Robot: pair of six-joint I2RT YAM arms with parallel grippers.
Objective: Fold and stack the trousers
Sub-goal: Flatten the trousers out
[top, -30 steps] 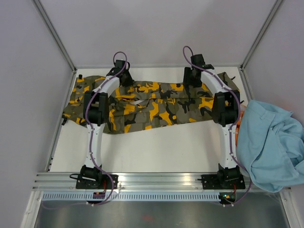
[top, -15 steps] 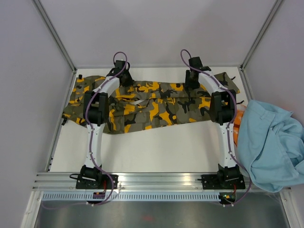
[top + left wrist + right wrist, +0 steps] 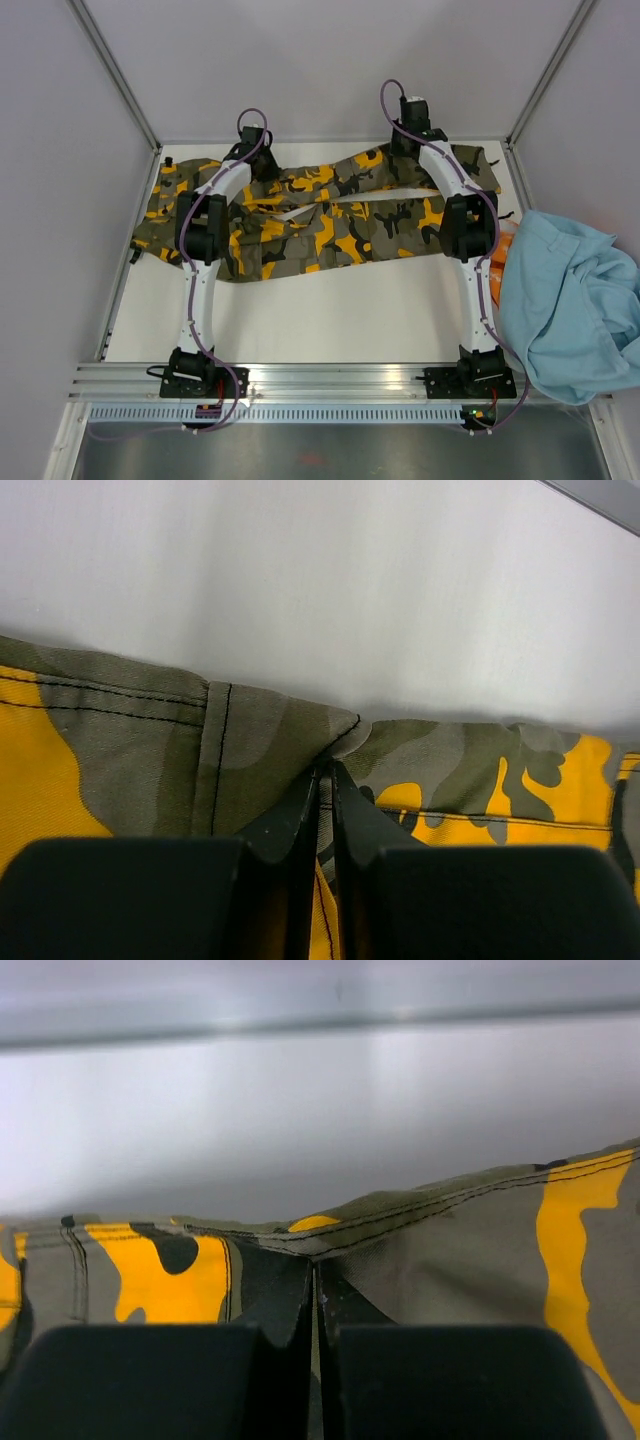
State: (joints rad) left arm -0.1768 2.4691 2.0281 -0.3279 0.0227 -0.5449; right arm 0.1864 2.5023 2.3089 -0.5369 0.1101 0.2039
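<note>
White worktop [image 3: 330, 310] with camouflage trousers [image 3: 330, 225] spread sideways across its far half. A light-blue garment [image 3: 570, 300] is heaped at the right edge. The left hand [image 3: 325, 780] is clamped on the trousers' far edge; the right hand [image 3: 314, 1280] pinches the same edge further right.

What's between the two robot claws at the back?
The trousers: in the top view their far edge runs from the left gripper to the right gripper, both pinching it.
</note>
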